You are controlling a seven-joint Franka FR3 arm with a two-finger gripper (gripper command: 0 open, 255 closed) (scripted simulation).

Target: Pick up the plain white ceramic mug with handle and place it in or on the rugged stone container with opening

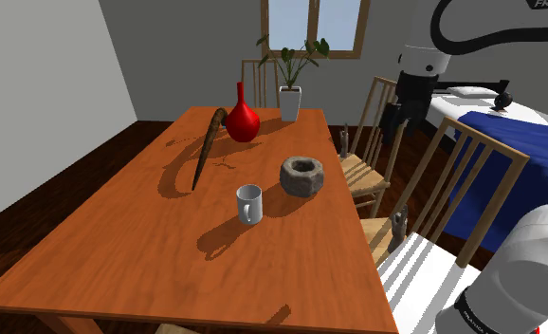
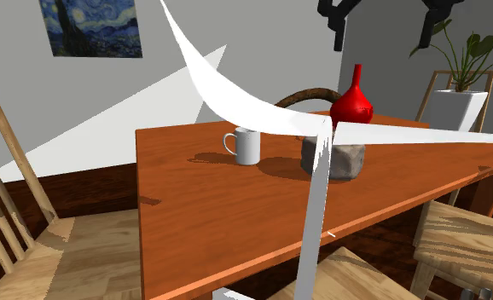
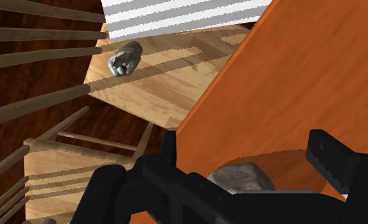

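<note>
The white mug (image 1: 250, 203) (image 2: 245, 146) stands upright on the orange-brown wooden table (image 1: 149, 247), its handle toward the shoulder camera. The rough grey stone container (image 1: 302, 176) (image 2: 334, 159) (image 3: 243, 177), with its round opening up, sits just beyond the mug. My black gripper (image 1: 393, 121) (image 2: 385, 21) (image 3: 249, 149) hangs high above the table's edge near the chairs. It is open and holds nothing. The stone container's rim shows far below, between the fingers.
A red vase (image 1: 242, 116), a curved brown stick (image 1: 208, 144) and a potted plant (image 1: 290, 95) stand at the table's far end. Wooden chairs (image 1: 362, 176) line the shoulder view's right side; a small grey figure (image 3: 125, 57) lies on one seat. A blue bed (image 1: 519, 152) lies behind them.
</note>
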